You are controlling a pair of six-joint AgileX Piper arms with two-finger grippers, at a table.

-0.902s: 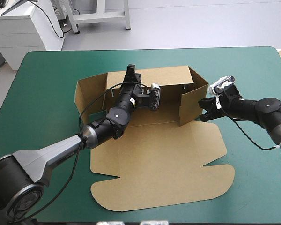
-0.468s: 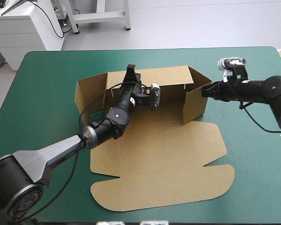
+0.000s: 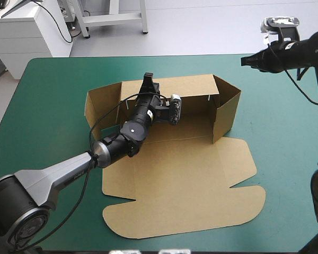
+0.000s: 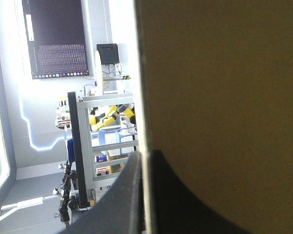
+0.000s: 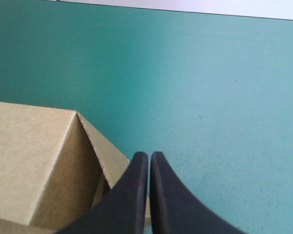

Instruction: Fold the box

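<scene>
Two side walls and the back wall of the brown box point(image 3: 185, 185) are stood up at the middle of the teal-green tabletop point(image 3: 47, 90), its lid sheet laid flat toward the near edge. The back wall's upper edge is pinched by the left end effector point(image 3: 147, 79). The right end effector point(image 3: 244, 61) is held clear of the box, beyond its right wall, fingers point(image 5: 134, 195) pressed together on nothing.

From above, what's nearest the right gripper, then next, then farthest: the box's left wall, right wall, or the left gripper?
1. Right wall, just toward the robot from the right gripper.
2. Left gripper, on the back wall.
3. Left wall, at the opposite end.
</scene>
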